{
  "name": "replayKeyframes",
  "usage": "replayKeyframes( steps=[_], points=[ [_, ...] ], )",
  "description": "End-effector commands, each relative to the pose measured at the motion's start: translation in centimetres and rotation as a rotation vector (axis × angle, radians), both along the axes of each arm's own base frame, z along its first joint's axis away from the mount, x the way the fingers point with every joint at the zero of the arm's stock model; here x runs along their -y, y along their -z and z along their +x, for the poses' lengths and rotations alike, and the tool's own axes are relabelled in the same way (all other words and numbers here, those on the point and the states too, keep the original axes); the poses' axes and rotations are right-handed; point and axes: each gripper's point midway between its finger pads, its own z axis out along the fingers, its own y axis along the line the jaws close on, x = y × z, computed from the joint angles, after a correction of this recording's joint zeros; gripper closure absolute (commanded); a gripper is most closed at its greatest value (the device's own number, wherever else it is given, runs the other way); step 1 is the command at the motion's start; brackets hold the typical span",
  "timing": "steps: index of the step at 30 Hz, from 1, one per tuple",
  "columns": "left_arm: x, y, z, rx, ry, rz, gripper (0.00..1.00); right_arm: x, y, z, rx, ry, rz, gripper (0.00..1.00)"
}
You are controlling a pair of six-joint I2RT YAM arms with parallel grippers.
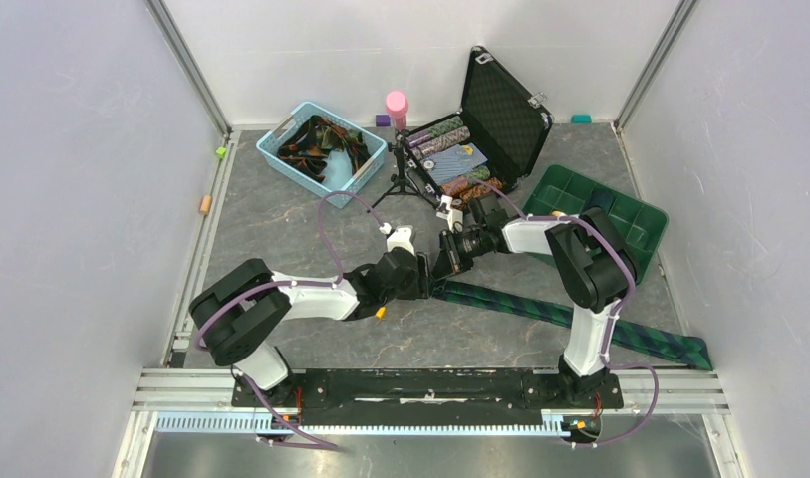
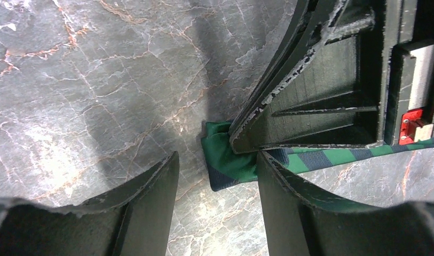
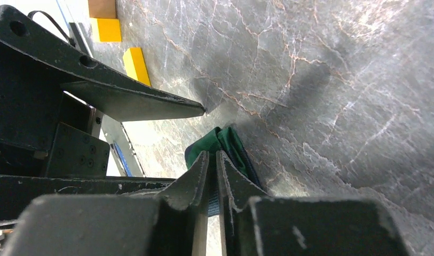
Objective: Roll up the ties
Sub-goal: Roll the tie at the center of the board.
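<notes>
1. The right gripper (image 3: 213, 160) has its two black fingers drawn almost together, pinching the folded end of the long, narrow dark green-and-navy plaid fabric tie (image 3: 228, 146). A lip of green cloth pokes out past the fingertips.
2. The left gripper (image 2: 217, 170) has its jaws apart, one finger on either side of that same folded end. It grips nothing and points toward the right gripper, the two nearly nose to nose.
3. From the pinched end the tie runs flat across the grey marbled table (image 1: 271, 219) toward its near right corner. The far end lies close to the table's right edge.
4. Beyond the grippers stands an open black hard case (image 1: 505, 110) with several rolled ties (image 1: 445, 139) packed side by side in its lower half.
5. At far left is a light blue plastic basket (image 1: 361, 171) holding a heap of loose ties (image 1: 321, 139).
6. A dark green plastic tray (image 1: 570, 189) sits right of the case, and an upright pink cylinder (image 1: 397, 108) stands between basket and case.
</notes>
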Motion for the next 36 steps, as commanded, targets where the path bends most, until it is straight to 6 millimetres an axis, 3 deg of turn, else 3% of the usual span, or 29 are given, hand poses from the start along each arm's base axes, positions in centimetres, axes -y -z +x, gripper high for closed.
replayKeyframes(
  steps=[1, 6, 11, 16, 24, 36],
  points=[
    [-0.2, 1.4, -0.4, -0.036, 0.007, 0.030, 0.38, -0.2, -1.8, 2.0, 0.128, 0.066, 0.000, 0.83],
    [-0.2, 1.6, -0.6, -0.041, 0.009, 0.032, 0.39, -0.2, -4.7, 2.8, 0.199, 0.127, 0.038, 0.82],
    [-0.4, 1.8, -0.7, -0.044, 0.011, 0.041, 0.40, 0.5, -5.2, 2.4, 0.205, 0.189, 0.031, 0.93],
    [-0.4, 1.8, -0.7, -0.043, 0.016, 0.042, 0.40, 1.2, -4.3, 1.4, 0.179, 0.214, 0.009, 0.99],
    [-0.3, 1.8, -0.8, -0.042, 0.021, 0.043, 0.41, 1.8, -2.9, -0.5, 0.138, 0.216, 0.002, 1.00],
    [-0.3, 1.4, -0.7, -0.031, 0.018, 0.039, 0.41, 3.0, -1.3, -1.2, 0.135, 0.244, -0.061, 1.00]
  ],
)
